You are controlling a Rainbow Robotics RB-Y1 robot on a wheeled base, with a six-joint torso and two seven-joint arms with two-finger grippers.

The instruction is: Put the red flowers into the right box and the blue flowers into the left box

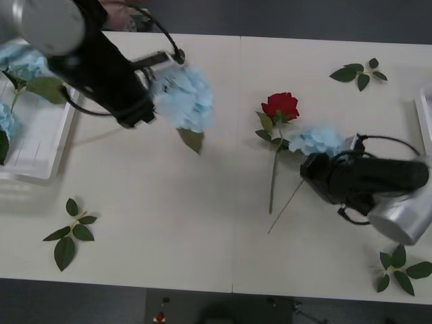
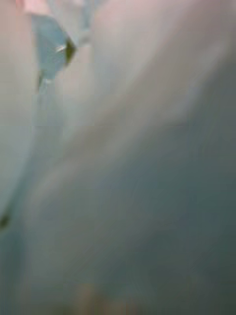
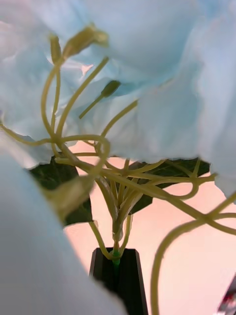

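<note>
My left gripper (image 3: 116, 269) is shut on the thin green stem of a blue flower (image 3: 147, 74), just below its pale blue head. It holds that blue flower (image 1: 182, 98) above the table's back left, next to the left box (image 1: 40, 152), where other blue flowers (image 1: 23, 61) lie. A red flower (image 1: 280, 106) lies at mid table, its stem pointing toward me. Right beside it hangs another blue flower (image 1: 316, 142). My right gripper (image 1: 316, 162) is shut on this one's stem, low over the table, and pale blue blur crowds the right wrist view. The right box (image 1: 425, 115) shows as a white rim at the far right edge.
Loose green leaf sprigs lie at the back right (image 1: 358, 73), the front left (image 1: 71, 233) and the front right (image 1: 401, 266). A seam (image 1: 236, 169) runs down the middle of the cream table. The table's front centre is bare.
</note>
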